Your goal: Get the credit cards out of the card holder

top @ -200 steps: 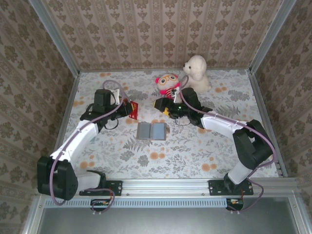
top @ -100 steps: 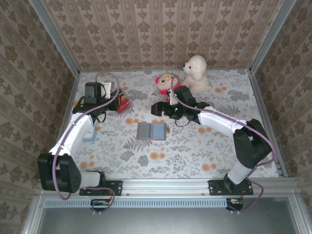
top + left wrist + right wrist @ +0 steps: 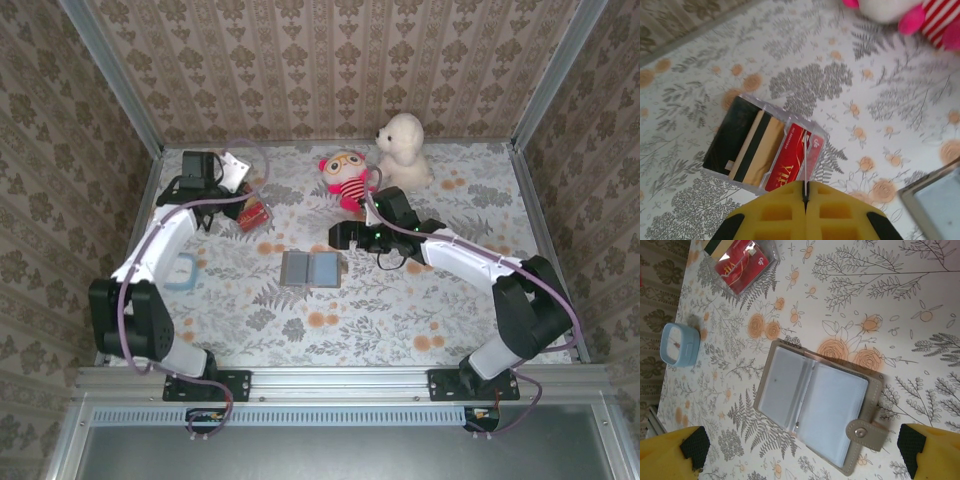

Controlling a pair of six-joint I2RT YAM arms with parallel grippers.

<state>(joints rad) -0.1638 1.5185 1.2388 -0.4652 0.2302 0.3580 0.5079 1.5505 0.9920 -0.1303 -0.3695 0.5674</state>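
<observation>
**Last card over the tray, holder looks emptied**

Left gripper (image 3: 805, 191) is pinched fully closed on a thin card (image 3: 805, 155) seen edge-on, colour not readable. It hangs over the clear tray (image 3: 816, 134) at the far left of the table (image 3: 400, 310). The tray holds a dark card (image 3: 732, 135), a gold-brown card (image 3: 765, 150) and a red VIP card (image 3: 792, 162), overlapping.

Right gripper (image 3: 800, 452) is spread wide and holds nothing. It hovers above the table, behind and to the right of the card holder (image 3: 815, 410). The holder lies open and flat mid-table, well apart from the tray, snap tab sticking out. Both clear pockets look empty, so the task is probably nearly done.

Risks, as a judgement:
- The card is held on edge. If released like this it may land upright, tip the wrong way and slide off the tray onto the cloth.
- If the left fingers go lower while closed, they may shove the stacked cards or skid the light tray.
- The right fingers are up off the holder's back right. Dropping or closing on it could flip a leaf shut or drag the holder.
- A card flat on the patterned cloth would be hard to pick up again.

Counts:
- Cards: four (three in the tray, one gripped).
- Card holder: one.
- Tray: one.
- Plush toys: two, a pink-and-red doll (image 3: 345, 180) and a white dog (image 3: 403, 148), at the back.
- Light-blue square gadget (image 3: 677, 344): one, near the left side.
</observation>
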